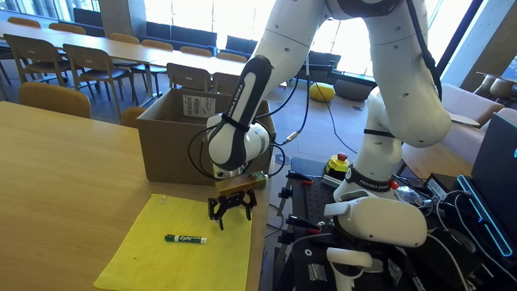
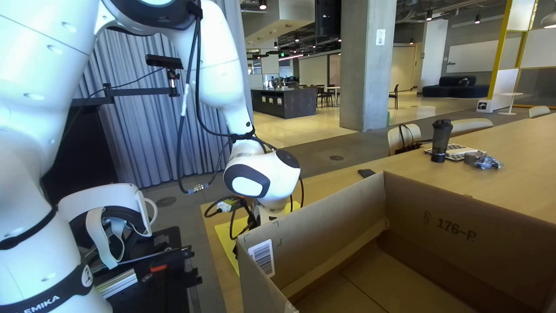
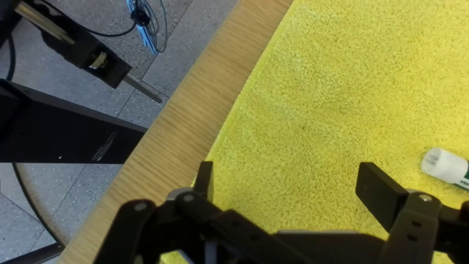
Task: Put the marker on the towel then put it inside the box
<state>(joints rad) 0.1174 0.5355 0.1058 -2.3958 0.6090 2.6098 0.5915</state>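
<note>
Green marker (image 1: 185,239) lies on the towel (image 1: 190,266), not yet in the box (image 1: 171,151); above the towel, the end effector (image 1: 235,222) gapes wide, empty.

Facing windows (image 1: 192,16) across towel (image 1: 177,258) in an exterior view. Peering close into box (image 2: 330,243) in an exterior view. Nearest, down past fingers (image 3: 381,194), in wrist view. Sharing box, towel in both exterior views.
</note>
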